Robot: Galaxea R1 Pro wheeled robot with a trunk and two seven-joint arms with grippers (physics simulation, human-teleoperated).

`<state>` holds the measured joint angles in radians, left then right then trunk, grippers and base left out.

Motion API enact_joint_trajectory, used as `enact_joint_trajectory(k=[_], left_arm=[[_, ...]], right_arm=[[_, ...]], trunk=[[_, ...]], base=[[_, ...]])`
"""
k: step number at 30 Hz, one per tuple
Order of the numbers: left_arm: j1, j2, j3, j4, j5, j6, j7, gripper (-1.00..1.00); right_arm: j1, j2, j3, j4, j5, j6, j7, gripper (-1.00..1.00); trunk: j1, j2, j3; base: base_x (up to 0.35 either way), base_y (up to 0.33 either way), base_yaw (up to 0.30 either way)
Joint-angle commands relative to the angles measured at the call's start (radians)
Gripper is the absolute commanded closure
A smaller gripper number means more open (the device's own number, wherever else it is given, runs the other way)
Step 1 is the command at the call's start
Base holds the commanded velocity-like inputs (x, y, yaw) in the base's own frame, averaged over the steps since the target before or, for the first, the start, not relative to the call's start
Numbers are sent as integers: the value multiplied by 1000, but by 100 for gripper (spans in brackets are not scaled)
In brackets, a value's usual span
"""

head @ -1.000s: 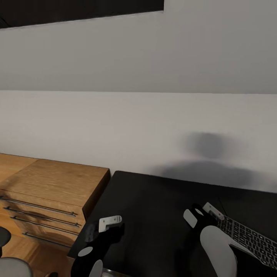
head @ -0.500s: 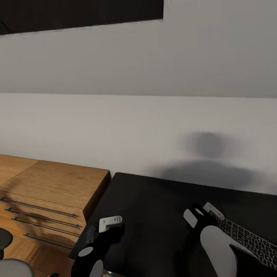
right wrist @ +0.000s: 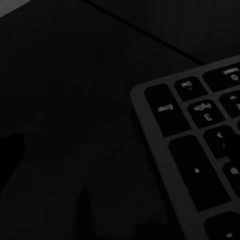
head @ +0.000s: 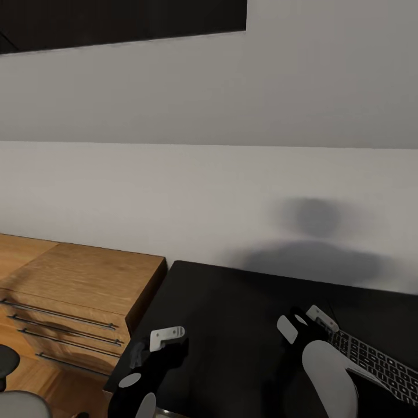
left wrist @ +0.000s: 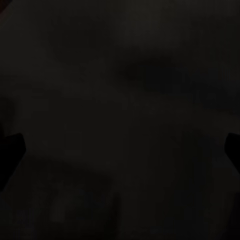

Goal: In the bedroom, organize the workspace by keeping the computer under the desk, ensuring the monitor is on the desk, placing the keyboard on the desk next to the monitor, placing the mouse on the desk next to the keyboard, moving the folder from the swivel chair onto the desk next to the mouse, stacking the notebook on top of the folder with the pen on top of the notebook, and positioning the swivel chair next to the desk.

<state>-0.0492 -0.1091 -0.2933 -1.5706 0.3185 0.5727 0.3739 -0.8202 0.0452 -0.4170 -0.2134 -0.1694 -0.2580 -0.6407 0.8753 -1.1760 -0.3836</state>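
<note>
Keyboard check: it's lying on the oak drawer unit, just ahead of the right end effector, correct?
Not quite. The keyboard lies on the black desk, not on the oak drawer unit, which stands beside the desk's end. The head view shows this, and the right wrist view shows the keyboard's corner on the dark top. It is just ahead of the right end effector, as you said.

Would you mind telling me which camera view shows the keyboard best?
The right wrist view: the keyboard is close enough to make out its frame corner and individual keys. The head view catches one end on the desk, partly behind the right arm. The left wrist view is dark.
</note>
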Motion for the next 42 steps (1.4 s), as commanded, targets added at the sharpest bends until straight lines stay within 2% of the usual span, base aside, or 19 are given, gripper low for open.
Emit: enact_joint_trajectory(k=[1, 16, 28, 42], left_arm=[[-1, 0, -2, -1, 10, 3, 10, -100], [-1, 0, -6, 7, 9, 3, 8, -100], [-1, 0, -6, 7, 8, 3, 8, -100], [-1, 0, -6, 7, 9, 3, 8, -100]], right_arm=[[0, 0, 5, -1, -10, -6, -2, -100], [0, 8, 3, -16, -10, -10, -4, -100], [0, 7, 3, -26, -10, -9, -2, -100], [0, 8, 3, -26, -10, -9, -1, -100]], trunk=[[0, -1, -1], [0, -1, -1], [0, -1, 3], [0, -1, 3]], base=[[0, 0, 0], [0, 0, -1], [0, 0, -223], [0, 0, -37]])
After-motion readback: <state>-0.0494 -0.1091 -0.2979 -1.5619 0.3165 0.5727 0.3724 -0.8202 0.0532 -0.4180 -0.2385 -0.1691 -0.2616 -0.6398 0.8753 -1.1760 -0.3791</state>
